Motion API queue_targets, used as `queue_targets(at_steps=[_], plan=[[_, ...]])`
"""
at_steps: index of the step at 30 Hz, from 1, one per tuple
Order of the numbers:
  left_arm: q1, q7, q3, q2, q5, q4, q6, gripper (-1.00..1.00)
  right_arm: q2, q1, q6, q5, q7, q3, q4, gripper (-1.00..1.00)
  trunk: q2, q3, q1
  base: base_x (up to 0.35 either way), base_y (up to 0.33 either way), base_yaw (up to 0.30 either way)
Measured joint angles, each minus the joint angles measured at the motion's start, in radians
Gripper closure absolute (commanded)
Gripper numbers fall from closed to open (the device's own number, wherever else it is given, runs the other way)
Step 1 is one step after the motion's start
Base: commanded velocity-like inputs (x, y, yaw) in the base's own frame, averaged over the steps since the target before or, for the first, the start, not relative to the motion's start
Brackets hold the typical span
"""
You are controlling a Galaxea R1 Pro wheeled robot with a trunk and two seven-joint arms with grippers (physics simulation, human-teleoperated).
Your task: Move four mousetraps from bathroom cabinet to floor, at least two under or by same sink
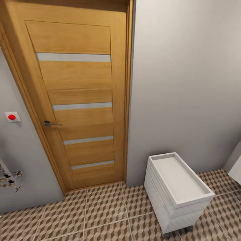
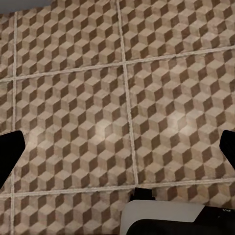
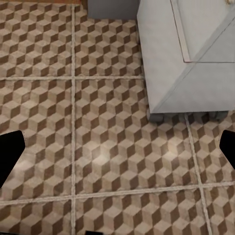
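The mousetraps, the cabinet and the sink are out of view. The bathroom floor (image 1: pixel 100 207) with its brown-and-beige cube tiles spreads below a closed wooden door. My left gripper (image 2: pixel 117 152) hangs open above bare tiles (image 2: pixel 98 98), its dark fingertips (image 2: pixel 11 149) far apart and nothing between them. My right gripper (image 3: pixel 117 152) is open too, over bare floor (image 3: pixel 98 122), with nothing held.
A closed orange-brown door (image 1: pixel 80 97) with a metal handle (image 1: pixel 52 124) fills the wall ahead. A small white drawer unit (image 1: pixel 177 190) stands on the floor at the right, close to my right gripper (image 3: pixel 196 58). A red wall button (image 1: pixel 12 117) and a metal fitting (image 1: pixel 10 177) are at the left.
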Motion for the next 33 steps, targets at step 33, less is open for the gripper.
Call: queue_targets(at_steps=[33], plan=[[0.000,0.000,0.000,-0.006,0.000,0.001,0.001,-1.00,0.001,0.000,0.001,0.000,0.000,0.000,0.000,-1.00,0.000,0.000,0.000,0.000,0.000,0.289]])
